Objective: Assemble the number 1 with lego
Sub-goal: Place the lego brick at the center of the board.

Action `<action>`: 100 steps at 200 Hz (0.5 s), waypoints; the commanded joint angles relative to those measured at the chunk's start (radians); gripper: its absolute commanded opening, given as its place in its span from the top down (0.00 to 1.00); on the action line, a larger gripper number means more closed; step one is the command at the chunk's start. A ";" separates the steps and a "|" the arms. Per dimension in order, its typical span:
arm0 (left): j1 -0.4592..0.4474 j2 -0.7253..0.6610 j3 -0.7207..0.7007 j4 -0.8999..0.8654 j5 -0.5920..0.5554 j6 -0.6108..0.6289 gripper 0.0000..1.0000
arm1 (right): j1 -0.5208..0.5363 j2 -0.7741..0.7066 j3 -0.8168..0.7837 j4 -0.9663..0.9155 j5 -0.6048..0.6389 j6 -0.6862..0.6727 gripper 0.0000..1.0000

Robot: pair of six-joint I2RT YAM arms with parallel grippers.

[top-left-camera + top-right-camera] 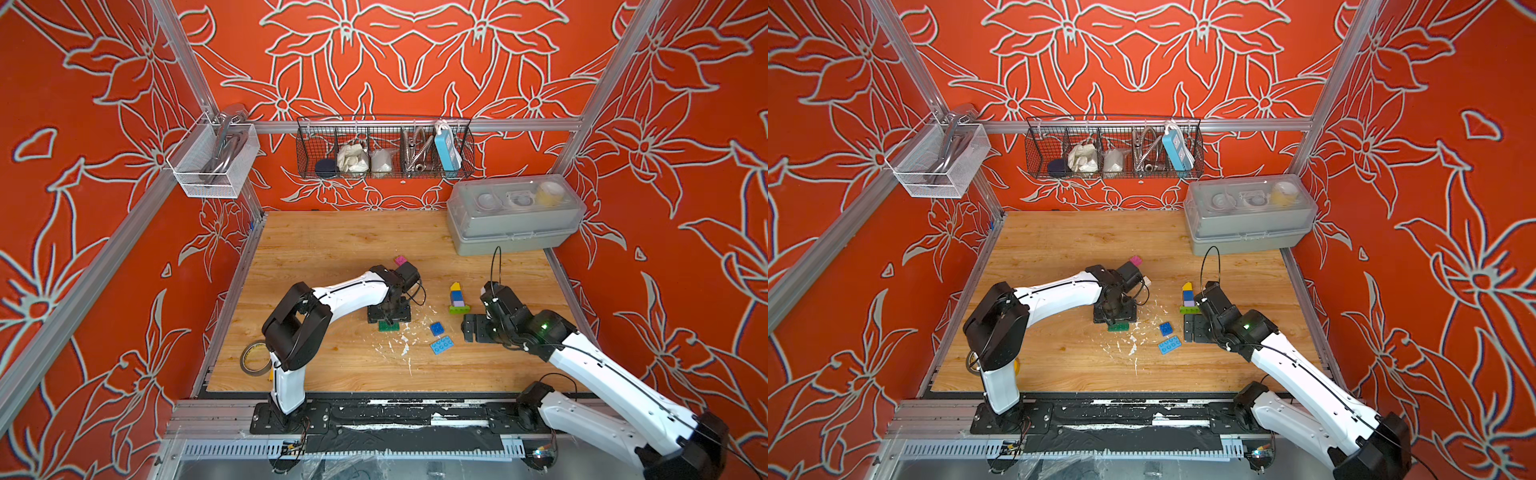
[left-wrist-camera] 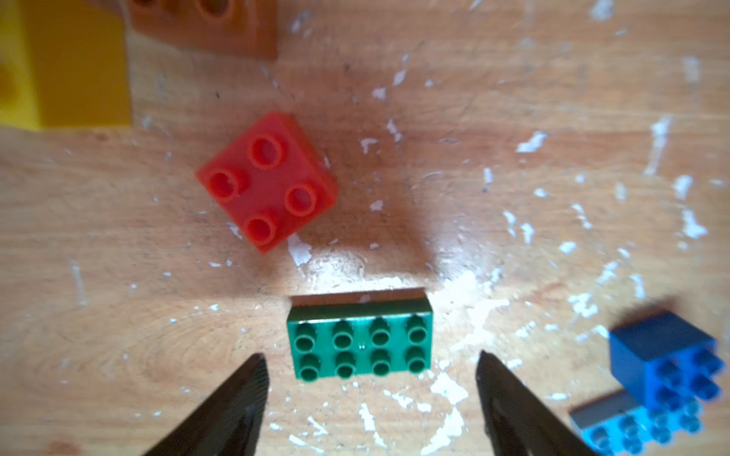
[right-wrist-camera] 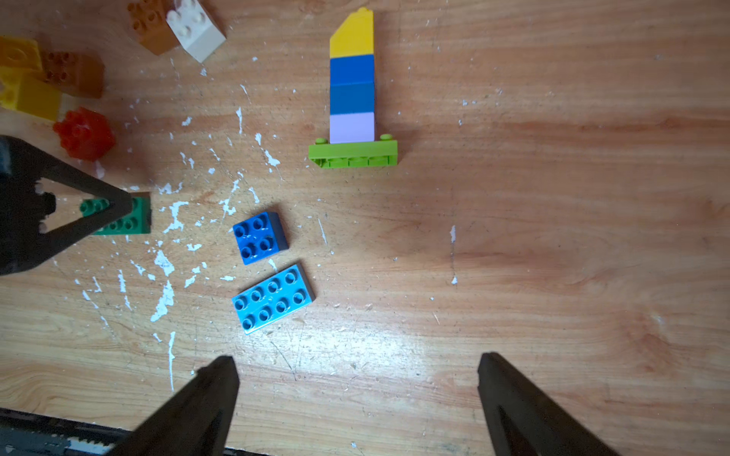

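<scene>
The lego figure lies flat on the worktop. Its long axis points at the back wall, with the yellow tip farthest from me. My left end effector is released, straddling a green plate without touching it. The right end effector gapes empty. Only the wrist views show me the red brick. The wire basket holds a power strip.

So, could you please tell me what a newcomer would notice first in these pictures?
The coloured lego column, yellow, blue and lilac bricks on a lime plate, lies on the wooden table near the open right gripper. Next, the left gripper hangs open over a green plate, with a loose blue brick and light blue plate between the two grippers.
</scene>
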 commanded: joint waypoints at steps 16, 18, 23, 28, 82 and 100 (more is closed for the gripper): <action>0.001 -0.126 0.005 -0.071 -0.025 0.013 0.03 | -0.002 0.051 0.078 -0.019 -0.021 -0.054 0.01; 0.001 -0.137 0.003 -0.076 -0.026 0.012 0.02 | -0.002 0.059 0.083 -0.022 -0.026 -0.057 0.01; 0.001 -0.162 -0.002 -0.085 -0.031 0.007 0.01 | -0.004 0.080 0.100 -0.028 -0.038 -0.064 0.02; 0.001 -0.196 -0.011 -0.093 -0.036 0.001 0.00 | -0.004 0.104 0.116 -0.037 -0.048 -0.070 0.03; 0.001 -0.738 -0.370 -0.026 -0.085 -0.092 0.00 | 0.029 0.368 0.265 -0.052 -0.167 -0.138 0.16; 0.001 -0.969 -0.549 0.064 -0.102 -0.108 0.00 | 0.049 0.452 0.294 -0.032 -0.171 -0.144 0.20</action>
